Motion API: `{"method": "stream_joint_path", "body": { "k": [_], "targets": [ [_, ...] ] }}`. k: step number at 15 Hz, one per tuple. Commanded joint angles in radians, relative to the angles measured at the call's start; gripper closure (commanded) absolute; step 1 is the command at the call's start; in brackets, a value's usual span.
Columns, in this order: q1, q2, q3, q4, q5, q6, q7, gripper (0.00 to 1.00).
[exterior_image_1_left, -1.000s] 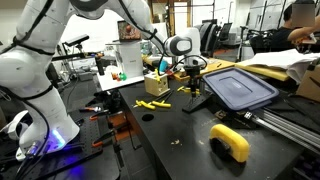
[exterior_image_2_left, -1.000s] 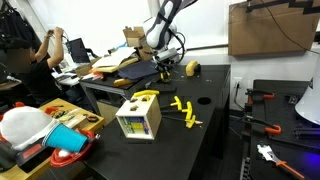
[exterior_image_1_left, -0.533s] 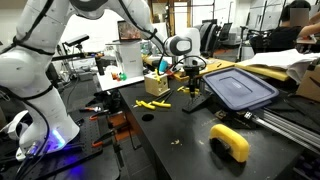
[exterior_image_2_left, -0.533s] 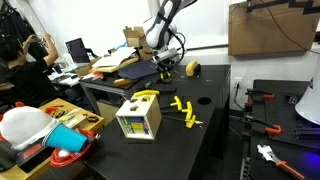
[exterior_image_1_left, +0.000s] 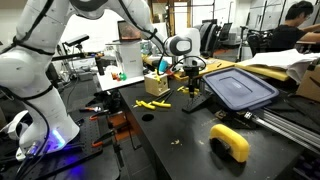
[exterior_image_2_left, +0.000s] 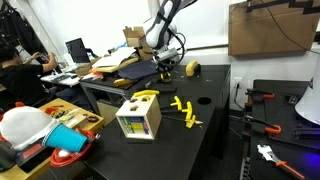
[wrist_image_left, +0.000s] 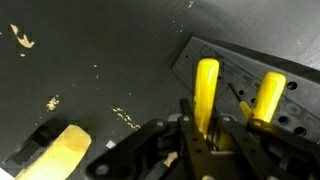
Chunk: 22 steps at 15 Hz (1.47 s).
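Observation:
In the wrist view my gripper (wrist_image_left: 206, 114) is shut on a yellow rod (wrist_image_left: 206, 88) that sticks out past the fingertips over a grey perforated plate (wrist_image_left: 235, 72). A second yellow rod (wrist_image_left: 268, 95) lies just right of it over the same plate. In both exterior views the gripper (exterior_image_1_left: 195, 86) (exterior_image_2_left: 165, 68) points down at the perforated plate beside the blue-grey lid (exterior_image_1_left: 243, 88), close to the black tabletop. Whether the held rod touches the plate is not visible.
Loose yellow pieces (exterior_image_1_left: 152, 104) (exterior_image_2_left: 184, 106) lie on the black table. A small box (exterior_image_2_left: 138, 119) stands near them, and a yellow and black tool (exterior_image_1_left: 230, 142) (wrist_image_left: 60, 150) lies close by. Clutter and a person sit beyond the table.
The arm and gripper have not moved. Only the person in the background has shifted.

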Motion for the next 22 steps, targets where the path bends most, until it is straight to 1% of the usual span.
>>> {"method": "stream_joint_path", "body": {
  "k": [1, 22],
  "targets": [
    [-0.011, -0.017, 0.015, -0.002, 0.021, -0.015, -0.021, 0.96],
    [0.002, -0.015, 0.011, 0.003, 0.008, -0.006, -0.010, 0.96]
  ]
}}
